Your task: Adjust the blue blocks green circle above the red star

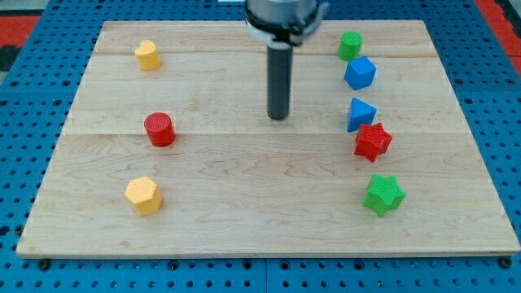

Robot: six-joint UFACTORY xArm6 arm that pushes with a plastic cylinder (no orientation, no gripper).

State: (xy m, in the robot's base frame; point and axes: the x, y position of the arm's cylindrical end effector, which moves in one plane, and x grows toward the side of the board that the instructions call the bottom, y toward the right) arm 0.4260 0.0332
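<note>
My tip [279,117], the lower end of the straight dark rod, rests on the pale wooden board [244,212] near its middle, touching no block and holding nothing. Well to its right, the blue cube [360,73] lies farther back, with the green cylinder [351,45] just beyond it. The blue wedge-like block [361,113], its shape hard to judge, seems to touch the red star [373,142] just nearer. A green star [383,194] lies nearer still. Left are a red cylinder [159,129] and two yellow blocks [147,55] [143,195].
</note>
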